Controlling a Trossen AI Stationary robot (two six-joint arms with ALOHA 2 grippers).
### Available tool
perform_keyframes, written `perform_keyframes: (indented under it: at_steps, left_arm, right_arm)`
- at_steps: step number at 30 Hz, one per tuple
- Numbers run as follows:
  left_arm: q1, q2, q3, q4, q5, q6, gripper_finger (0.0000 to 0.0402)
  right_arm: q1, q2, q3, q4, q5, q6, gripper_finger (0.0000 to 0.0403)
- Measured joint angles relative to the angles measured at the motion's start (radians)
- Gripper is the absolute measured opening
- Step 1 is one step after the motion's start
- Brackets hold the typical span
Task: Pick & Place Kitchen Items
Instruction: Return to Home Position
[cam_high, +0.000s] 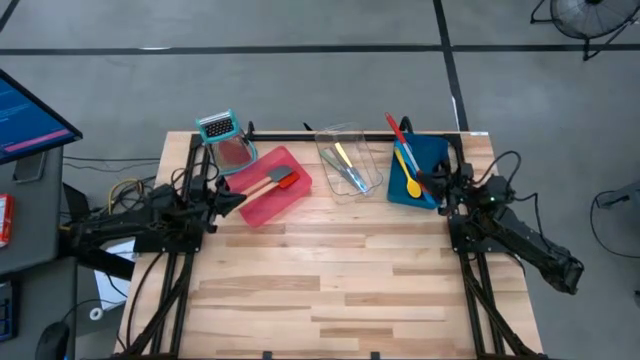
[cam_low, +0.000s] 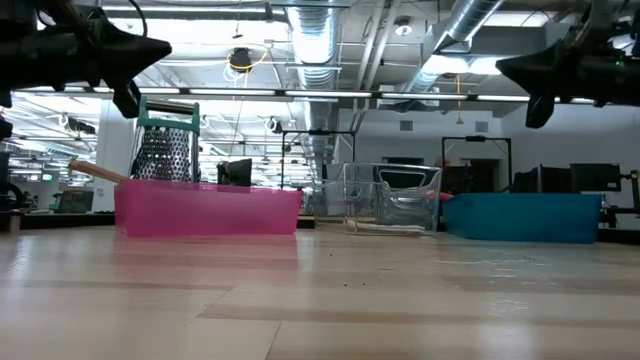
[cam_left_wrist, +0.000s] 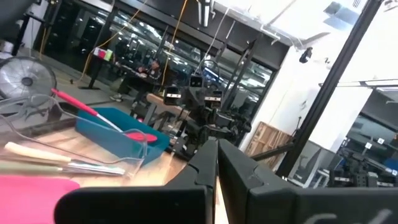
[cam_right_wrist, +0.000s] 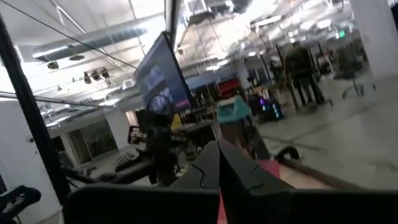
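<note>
Three trays line the far edge: red tray (cam_high: 262, 208), clear tray (cam_high: 372, 178), blue tray (cam_high: 435, 150). Two grippers, left gripper (cam_high: 238, 197) and right gripper (cam_high: 433, 189), hang pinched together, empty.

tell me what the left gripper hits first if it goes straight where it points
Likely the right gripper, facing it at like height. The low view shows the left gripper above the red tray, so it should pass over, though depth is unclear.
</note>
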Motion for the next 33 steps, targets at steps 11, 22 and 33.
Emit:
perform_keyframes:
  at_steps: [11, 22, 33]
  left_arm:
    - [0.0, 0.0, 0.0, -0.001, 0.006, 0.093, 0.0001]
    - [0.0, 0.0, 0.0, 0.004, 0.006, 0.093, 0.0001]
    - [0.0, 0.0, 0.0, 0.008, 0.005, 0.093, 0.0001]
  right_arm:
    - [-0.001, 0.0, 0.0, -0.076, 0.024, 0.033, 0.0]
    - [-0.002, 0.0, -0.001, -0.124, 0.027, 0.036, 0.0]
    - [-0.002, 0.0, -0.001, -0.125, 0.027, 0.035, 0.0]
